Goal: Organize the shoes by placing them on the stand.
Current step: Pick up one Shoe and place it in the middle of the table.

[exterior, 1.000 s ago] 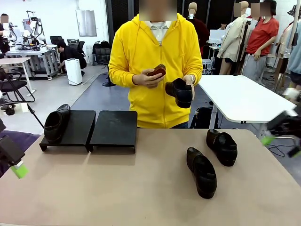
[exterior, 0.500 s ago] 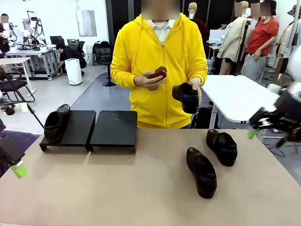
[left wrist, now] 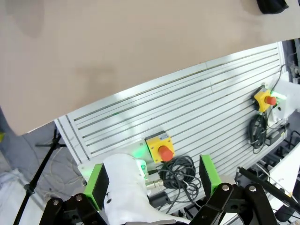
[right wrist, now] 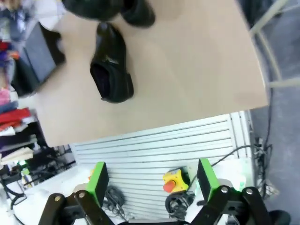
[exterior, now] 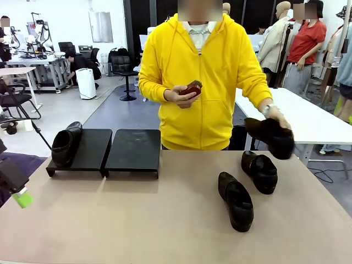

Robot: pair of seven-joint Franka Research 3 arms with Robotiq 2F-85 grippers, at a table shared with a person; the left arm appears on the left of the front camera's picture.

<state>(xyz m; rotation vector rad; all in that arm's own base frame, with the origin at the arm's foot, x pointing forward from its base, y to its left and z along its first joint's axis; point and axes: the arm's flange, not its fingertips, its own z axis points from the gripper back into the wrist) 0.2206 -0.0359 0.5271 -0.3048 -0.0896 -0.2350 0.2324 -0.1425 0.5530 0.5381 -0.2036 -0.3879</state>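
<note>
Count: 4 shoes, 1 stand [exterior: 132,153] w/ 2 trays, 1 brush [exterior: 192,88], 2 grippers, 1 person.

Where:
- shoe 1 [exterior: 66,144] sits on left tray [exterior: 94,147], along its outer side.
- shoe 2 [exterior: 236,201] + shoe 3 [exterior: 259,171] lie on the table [exterior: 137,220], right half, just beside each other. Shoe 2 is nearer the robot.
- shoe 4 [exterior: 269,137] is in the person's hand [exterior: 275,118], off the table, over the far right edge, just above/behind shoe 3. It's blurred.
- The brush is in the person's other hand [exterior: 177,96], at chest height.

Axes:
- Shoe 1: long axis runs near-to-far, far end leaning to pic right.
- Shoes 2 and 3: also near-to-far, near ends leaning to pic right, roughly parallel.
- Shoe 4: roughly crosswise, right end lower.
- Toe vs heel: can't call on any of them.

Grippers:
- right gripper [right wrist: 151,179]: fingers spread wide, nothing between the pads. It hangs over the slotted base plate [right wrist: 154,150] at the table's near right edge. Shoe 2 lies out past the fingertips, well apart.
- left gripper [left wrist: 152,180]: also spread wide, nothing between the pads, over the same kind of plate, by two red stop buttons [left wrist: 165,153].
- In front view, the left one's green pad [exterior: 22,199] sits at the near left corner, nearer than the stand and well apart from shoe 1.
</note>
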